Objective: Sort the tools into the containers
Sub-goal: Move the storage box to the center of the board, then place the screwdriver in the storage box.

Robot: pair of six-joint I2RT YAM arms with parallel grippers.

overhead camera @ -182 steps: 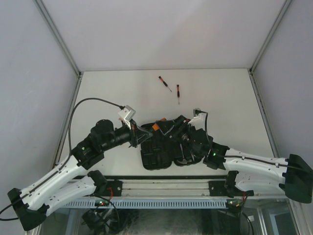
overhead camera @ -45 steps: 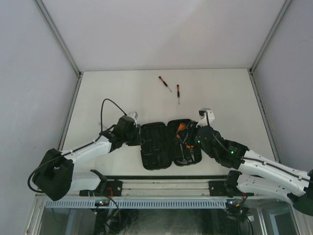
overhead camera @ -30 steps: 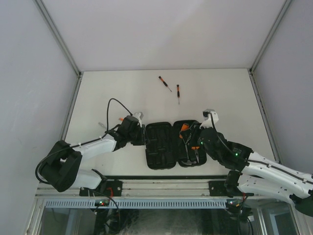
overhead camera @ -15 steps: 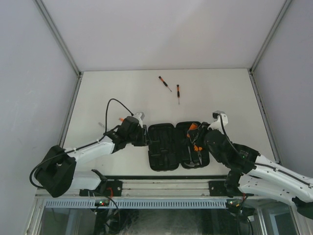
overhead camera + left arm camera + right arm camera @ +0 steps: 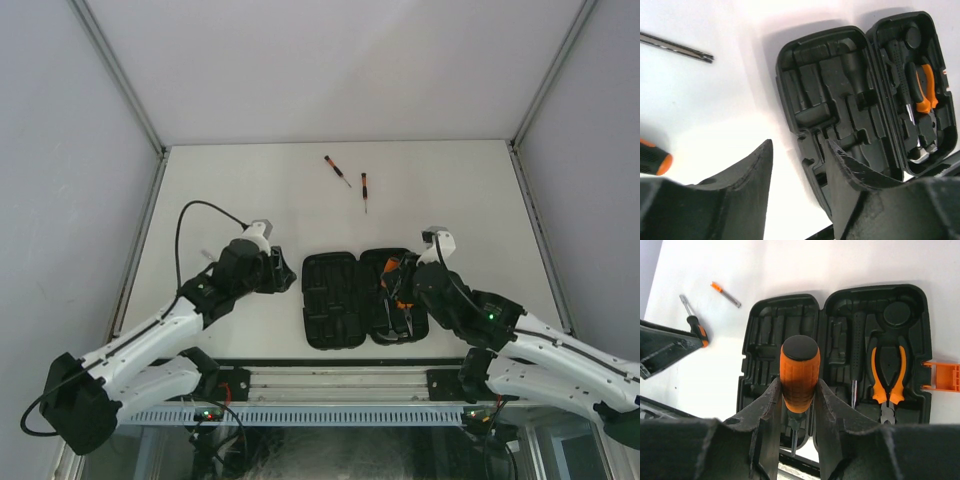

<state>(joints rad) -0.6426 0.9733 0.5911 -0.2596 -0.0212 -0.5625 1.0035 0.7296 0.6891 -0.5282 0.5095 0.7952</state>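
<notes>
case [image 5: 335, 300] lies opened flat on the desk [image 5: 470, 190] near the arm bases, both halves face up so the moulded slots can be reached from above. right tool [image 5: 798, 386] is clenched on an orange-handled screwdriver [image 5: 799, 362]: fingers pinch the handle, the black butt sticks out past the fingertips and the shaft runs back between them. it's lined up over the case's middle, which reads as carrying it in for a slot; which slot, cannot tell. the right half already holds the pliers [image 5: 888, 372] with a dark-handled piece beside them, and the left half looks empty. latch [image 5: 942, 376] pokes out past the right edge, away from the slots. left tool [image 5: 800, 150] is released, jaws apart with nothing between, parked just beside the case's left edge; my guess is it's free for the next pick. not yet sorted: a small driver [image 5: 696, 325] and a short bit [image 5: 726, 295] left of the case, plus two screwdrivers close together well apart from the case toward the back of the desk.
</notes>
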